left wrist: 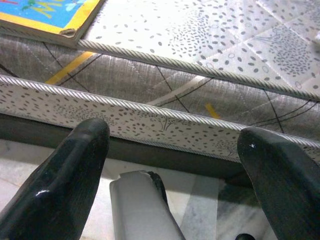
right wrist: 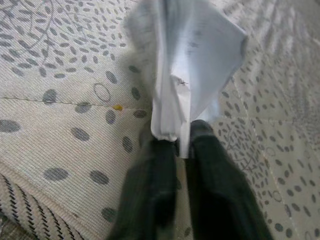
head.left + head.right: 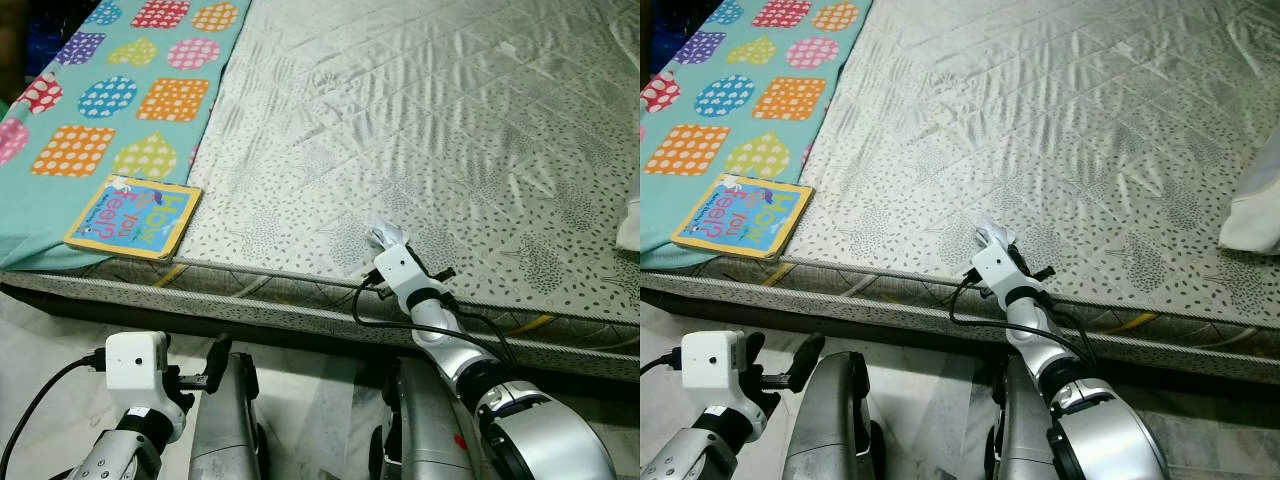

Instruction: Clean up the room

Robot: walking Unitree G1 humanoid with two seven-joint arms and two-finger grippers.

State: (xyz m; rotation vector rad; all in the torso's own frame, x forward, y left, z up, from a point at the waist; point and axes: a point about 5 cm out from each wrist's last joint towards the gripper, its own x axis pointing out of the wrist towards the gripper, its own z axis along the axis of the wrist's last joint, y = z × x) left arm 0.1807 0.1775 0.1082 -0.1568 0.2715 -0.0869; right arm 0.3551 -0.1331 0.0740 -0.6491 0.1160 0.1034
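Right gripper (image 2: 181,145) over mattress (image 3: 430,130) near front edge, jaws pinched tight on crumpled white paper (image 2: 187,65); paper sticks up past fingertips, just above quilted surface. Left gripper (image 1: 175,165) in front of bed, a little above mattress height, jaws spread wide, holding nothing, facing mattress side. Children's book (image 3: 134,216) at ten o'clock from paper, on teal sheet (image 3: 60,140) corner.

The silver right arm reaches forward, its right gripper (image 2: 181,145) with two long black fingers pinched tight together. The left gripper (image 1: 175,170) is held above mattress height, fingers spread wide.
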